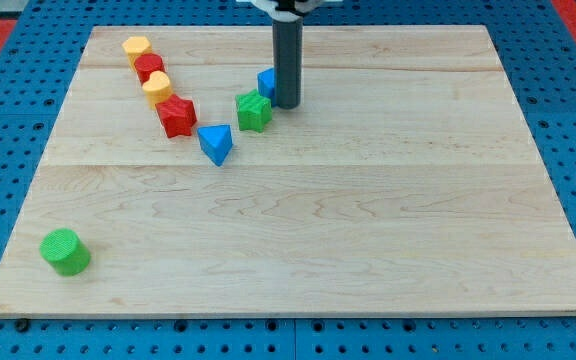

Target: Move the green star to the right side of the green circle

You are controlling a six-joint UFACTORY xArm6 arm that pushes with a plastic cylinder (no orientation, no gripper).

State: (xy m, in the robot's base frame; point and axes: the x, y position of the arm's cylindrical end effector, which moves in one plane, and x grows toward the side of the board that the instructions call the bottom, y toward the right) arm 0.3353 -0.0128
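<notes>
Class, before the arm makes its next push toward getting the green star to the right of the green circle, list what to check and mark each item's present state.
1. My tip beside the green star, at its right: ok.
2. Tip touching the star: cannot tell.
3. Star right of the green circle: not ok; it lies far up the board.
4. Direct path clear: not ok; the blue triangle sits close by.
5. Blue block behind the rod, shape: cannot tell.

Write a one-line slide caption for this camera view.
My tip beside the green star, far from the green circle.
</notes>
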